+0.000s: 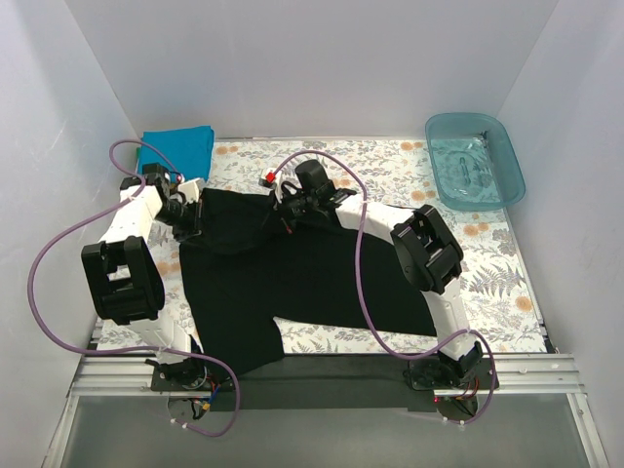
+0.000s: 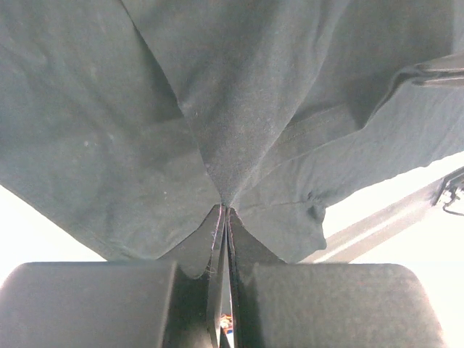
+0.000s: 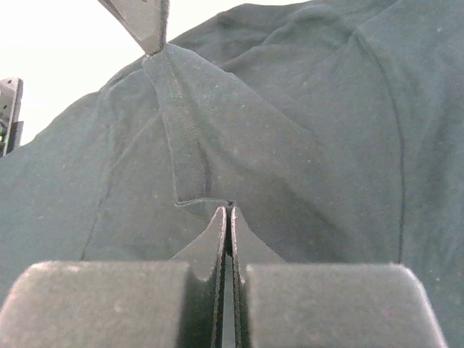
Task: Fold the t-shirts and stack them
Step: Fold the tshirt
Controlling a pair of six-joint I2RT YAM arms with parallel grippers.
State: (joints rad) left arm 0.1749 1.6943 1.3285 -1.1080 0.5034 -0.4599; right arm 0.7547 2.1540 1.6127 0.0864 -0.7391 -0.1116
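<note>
A large black t-shirt [image 1: 312, 278] lies spread over the middle of the floral cloth, its far edge lifted. My left gripper [image 1: 187, 216] is shut on the shirt's far left edge; in the left wrist view the cloth [image 2: 217, 109] is pinched between my closed fingertips [image 2: 226, 208]. My right gripper [image 1: 290, 207] is shut on the far sleeve's hem; in the right wrist view the black cloth [image 3: 290, 145] is pinched at my tips [image 3: 229, 209], and the left gripper's tip [image 3: 141, 22] holds the same edge. A folded blue t-shirt [image 1: 177, 149] lies at the far left.
A translucent teal tub [image 1: 475, 161] stands at the far right corner. The floral tablecloth [image 1: 487, 273] covers the table. White walls close in the left, back and right. Purple cables loop off both arms.
</note>
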